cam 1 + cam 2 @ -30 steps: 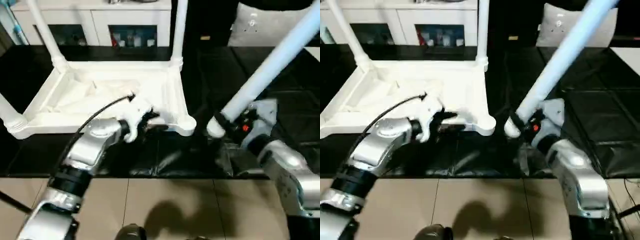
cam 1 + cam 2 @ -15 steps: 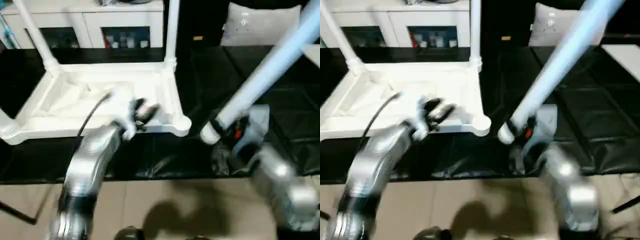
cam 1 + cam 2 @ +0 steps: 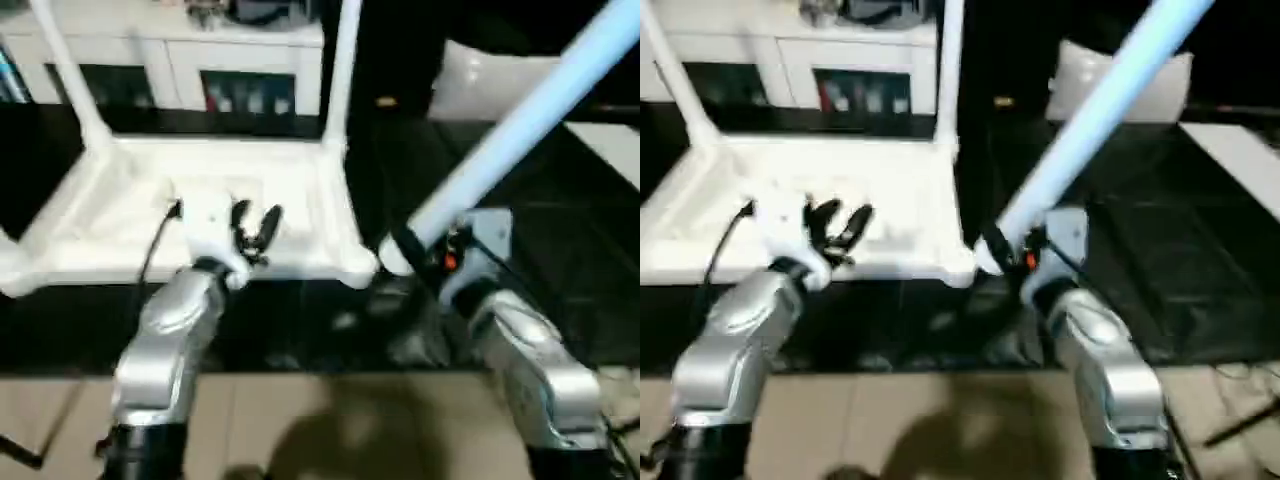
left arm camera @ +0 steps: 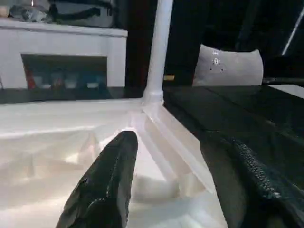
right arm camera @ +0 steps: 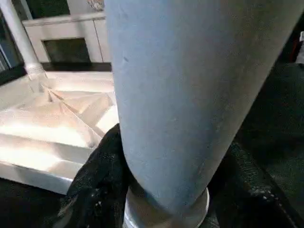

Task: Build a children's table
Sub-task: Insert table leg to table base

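Leg (image 3: 520, 120) clamped in right gripper (image 3: 428, 250); left gripper (image 3: 254, 226) empty, fingers apart over tabletop (image 3: 300, 170). Line leg's end squarely over near corner socket (image 3: 362, 268) before pushing.

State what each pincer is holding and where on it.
The right pincer grips a loose table leg near its lower end. The left pincer is open over the upturned tabletop, holding nothing.

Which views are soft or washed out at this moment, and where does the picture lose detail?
Left eye view: soft all over, the tabletop glaring white, ribs lost. Right eye view: similar, left gripper smeared. Left wrist view: fingers close and unfocused, upright leg sharper. Right wrist view: the held leg looms, bluish and featureless; the underside's ribs show in bright light.
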